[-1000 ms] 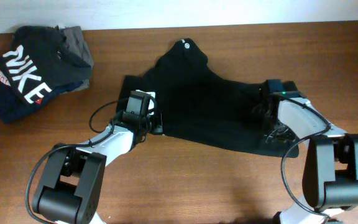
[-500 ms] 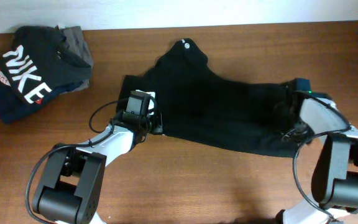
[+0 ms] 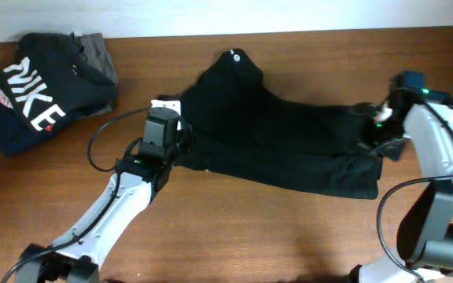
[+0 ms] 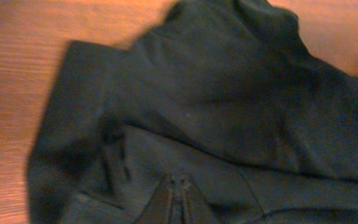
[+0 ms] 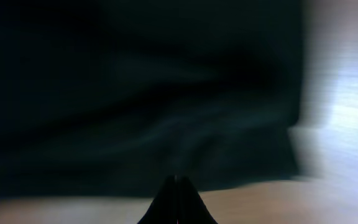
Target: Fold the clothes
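As we raise our right end effector over the table's right side, pinched on the black T-shirt, w/ left end effector clamping the opposite side, the shirt stretches flatter across mid-table, approx. ready to fold.

Overhead evenly lit and sharp, left wrist soft, right wrist dark, smeared

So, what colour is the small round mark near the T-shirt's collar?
The mark is white on the black T-shirt; overhead view shows it best.
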Controlling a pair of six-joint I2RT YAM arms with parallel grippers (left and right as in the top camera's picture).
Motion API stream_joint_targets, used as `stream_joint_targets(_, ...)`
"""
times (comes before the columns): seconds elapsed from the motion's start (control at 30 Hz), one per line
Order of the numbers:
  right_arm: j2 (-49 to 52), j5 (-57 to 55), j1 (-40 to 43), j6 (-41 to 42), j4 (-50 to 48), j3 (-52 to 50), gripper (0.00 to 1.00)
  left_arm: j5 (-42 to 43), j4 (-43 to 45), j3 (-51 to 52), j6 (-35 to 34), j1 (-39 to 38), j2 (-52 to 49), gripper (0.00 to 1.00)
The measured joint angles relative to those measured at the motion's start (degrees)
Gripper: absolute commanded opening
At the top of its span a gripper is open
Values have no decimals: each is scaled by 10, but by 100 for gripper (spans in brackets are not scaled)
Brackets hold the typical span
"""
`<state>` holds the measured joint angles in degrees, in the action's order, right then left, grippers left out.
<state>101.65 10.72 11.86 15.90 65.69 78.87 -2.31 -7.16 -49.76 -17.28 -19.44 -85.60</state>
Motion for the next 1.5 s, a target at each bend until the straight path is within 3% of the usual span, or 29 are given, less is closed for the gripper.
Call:
stream_joint_targets(0.1, 0, 95, -68, -57, -2, 0, 4, 17, 21, 0, 2, 0, -30, 1)
stream_joint_targets(0.2, 0, 123, -106, -74, -7, 0, 4, 24, 71, 0, 2, 0, -88, 1)
stream_joint_targets(0.53, 0, 142, -193, -55, -34, 0, 6, 16, 108, 0, 2, 0, -172, 1)
stream_joint_targets(0.7, 0, 136, -208, -16, -57, -20, 8, 7, 104, 0, 2, 6, -172, 1)
stream_joint_targets(1.0, -1, 122, -211, 27, -168, -161, 17, 4, 82, 0, 2, 64, -172, 2)
stream_joint_targets(1.43, -1, 67, -211, 51, -166, -176, 21, -3, 77, -3, -7, 98, -191, 1)
stream_joint_targets(1.5, -1, 35, -211, 54, -170, -179, 27, -14, 74, -4, -20, 97, -191, 1)
